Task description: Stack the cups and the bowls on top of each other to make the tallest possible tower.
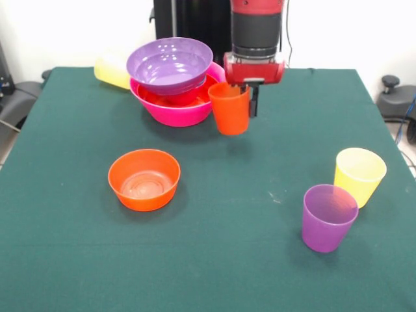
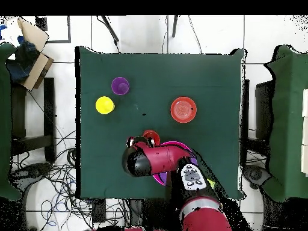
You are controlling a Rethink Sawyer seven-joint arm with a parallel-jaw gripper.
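My gripper is shut on the rim of the orange cup and holds it upright just above the table, right beside the tower. The tower is the big pink bowl with the wide purple bowl resting tilted on top; a red-orange bowl shows between them. A yellow cup lies on its side behind the tower. An orange bowl, an upright yellow cup and a purple cup stand apart. In the overhead view my arm hides most of the tower; the orange cup peeks out.
The green table ends just behind the tower. In the overhead view the purple cup, yellow cup and orange bowl stand on the far half. Chairs and cables lie around the table.
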